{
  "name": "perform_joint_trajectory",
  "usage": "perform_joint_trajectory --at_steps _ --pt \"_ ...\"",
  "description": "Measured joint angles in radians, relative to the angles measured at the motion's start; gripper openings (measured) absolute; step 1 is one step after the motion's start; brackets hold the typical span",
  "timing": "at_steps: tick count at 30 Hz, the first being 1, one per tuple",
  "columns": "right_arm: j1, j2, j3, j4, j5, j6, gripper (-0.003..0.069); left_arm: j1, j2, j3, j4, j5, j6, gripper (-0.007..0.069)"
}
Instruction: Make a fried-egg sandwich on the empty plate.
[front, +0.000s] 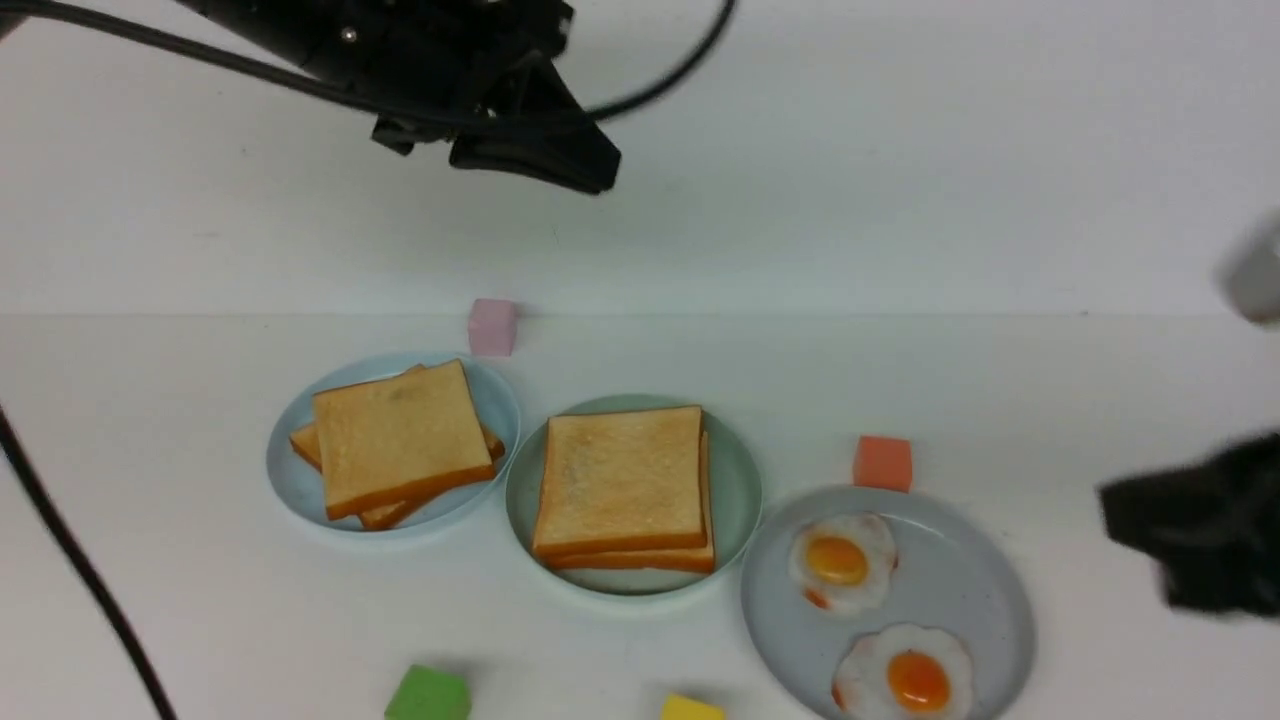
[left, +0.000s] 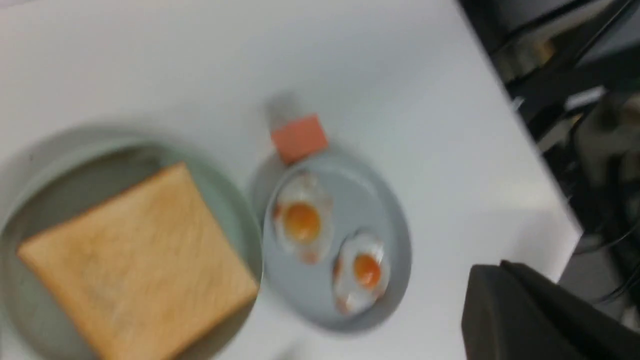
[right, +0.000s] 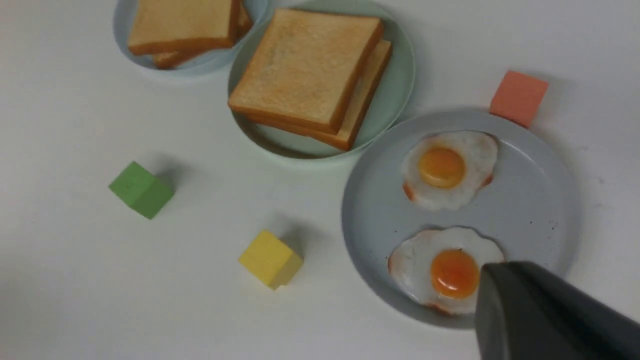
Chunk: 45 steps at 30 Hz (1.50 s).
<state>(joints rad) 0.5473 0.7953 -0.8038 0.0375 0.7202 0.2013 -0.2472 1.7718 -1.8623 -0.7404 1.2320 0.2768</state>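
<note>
Two golden toast slices (front: 620, 480) lie stacked on the mint-green plate (front: 735, 470) at the table's middle. No egg shows between them. The stack also shows in the right wrist view (right: 305, 65) and, blurred, in the left wrist view (left: 135, 260). My left gripper (front: 585, 170) hangs high above and behind the plates, its fingers together and empty. My right gripper (front: 1120, 510) is blurred at the right edge, to the right of the grey plate. In its wrist view the right gripper (right: 487, 280) is shut and empty, over that plate's near edge.
The larger grey plate (front: 960, 580) at front right holds two fried eggs (front: 843, 560) (front: 905, 680). The pale blue plate (front: 290, 470) on the left holds other toast slices (front: 400, 435). Pink (front: 492, 326), orange (front: 882, 463), green (front: 428, 695) and yellow (front: 690, 709) cubes lie around.
</note>
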Motion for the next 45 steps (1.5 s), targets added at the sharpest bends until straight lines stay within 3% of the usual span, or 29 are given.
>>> perform_joint_trajectory --at_steps 5,9,16,21,27,39,45 --pt "0.0 -0.255 0.146 -0.037 -0.045 -0.014 0.0006 -0.108 -0.23 0.17 0.26 0.007 -0.14 -0.0013" --pt "0.0 -0.342 0.176 -0.081 -0.048 -0.016 -0.001 -0.161 -0.388 0.325 0.387 -0.007 -0.277 -0.0013" --pt "0.0 -0.365 0.181 -0.103 -0.05 -0.016 -0.0011 -0.245 -0.683 0.694 0.416 -0.165 -0.461 -0.0013" --pt "0.0 -0.365 0.182 -0.104 -0.05 -0.016 -0.0011 -0.305 -0.854 0.862 0.382 -0.308 -0.467 -0.0013" --pt "0.0 -0.365 0.182 -0.104 -0.05 -0.016 -0.0009 -0.313 -0.991 0.903 0.37 -0.409 -0.455 -0.0013" --pt "0.0 -0.365 0.182 -0.104 -0.05 -0.017 -0.0003 -0.313 -1.083 0.904 0.344 -0.417 -0.452 -0.0013" --pt "0.001 -0.365 0.182 -0.104 -0.05 -0.017 -0.0003 -0.313 -1.083 0.905 0.425 -0.419 -0.436 -0.0013"
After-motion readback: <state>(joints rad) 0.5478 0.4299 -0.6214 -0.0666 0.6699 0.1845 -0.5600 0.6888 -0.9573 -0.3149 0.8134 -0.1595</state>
